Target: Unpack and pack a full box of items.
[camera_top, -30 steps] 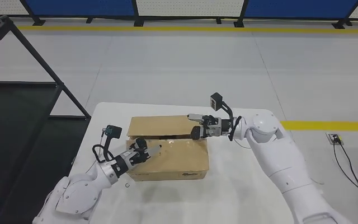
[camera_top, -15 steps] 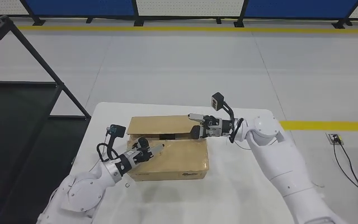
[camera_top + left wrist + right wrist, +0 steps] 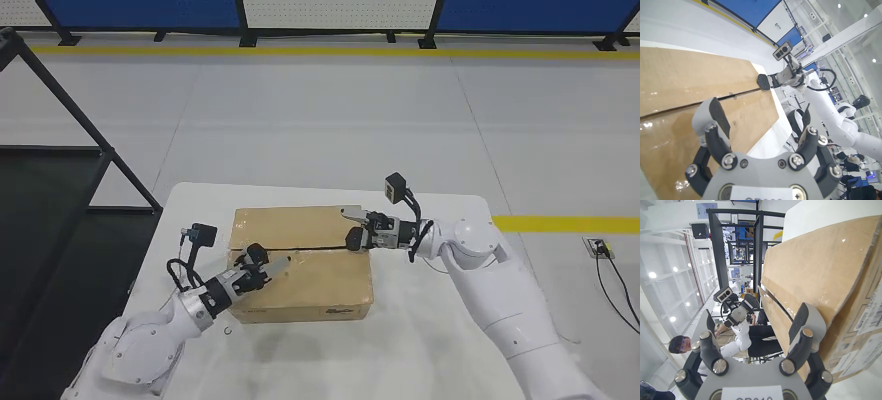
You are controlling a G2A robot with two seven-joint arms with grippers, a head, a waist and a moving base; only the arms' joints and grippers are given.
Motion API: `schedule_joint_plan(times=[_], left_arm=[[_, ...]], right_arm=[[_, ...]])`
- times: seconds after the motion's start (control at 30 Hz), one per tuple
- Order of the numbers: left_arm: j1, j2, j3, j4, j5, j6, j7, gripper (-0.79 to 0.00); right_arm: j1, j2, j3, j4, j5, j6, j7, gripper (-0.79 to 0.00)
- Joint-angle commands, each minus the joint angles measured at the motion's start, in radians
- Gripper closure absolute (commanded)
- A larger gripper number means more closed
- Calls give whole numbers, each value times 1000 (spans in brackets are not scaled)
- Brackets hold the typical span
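Note:
A brown cardboard box lies on the white table, its two top flaps down and meeting along a thin seam. My left gripper is open over the near flap at the box's left part, with one finger lying against the cardboard. At the right end of the seam, my right gripper is open, one finger pressing on the box top and the other out in free air. The box's contents are hidden.
A black metal frame stands off the table's left side. A small dark ring-like thing lies on the table by the box's near left corner. Printed labels cover the box's right end wall.
The dark gap between the flaps has closed to a thin seam as the far flap came down. The right gripper moved slightly down and right; the left gripper stayed on the near flap.

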Motion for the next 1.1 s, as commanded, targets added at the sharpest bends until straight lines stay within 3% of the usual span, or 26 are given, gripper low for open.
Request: schedule_joint_plan(times=[0.0, 0.33, 0.77, 0.93, 1.07], left_arm=[[27, 2, -37, -5, -59, -18, 9, -785], [198, 15, -293, 38, -367, -144, 2, -785], [199, 15, -293, 43, -365, -136, 11, -785], [184, -4, -218, 100, -329, -33, 228, -785], [191, -16, -195, 173, -431, -22, 275, -785]], right_arm=[[-3, 2, 2, 0, 0, -6, 8, -785], [-12, 10, -4, -19, -34, -46, 40, -785], [-12, 10, -4, -19, -34, -46, 40, -785], [-12, 10, -4, -19, -34, -46, 40, -785], [-12, 10, -4, -19, -34, -46, 40, -785]])
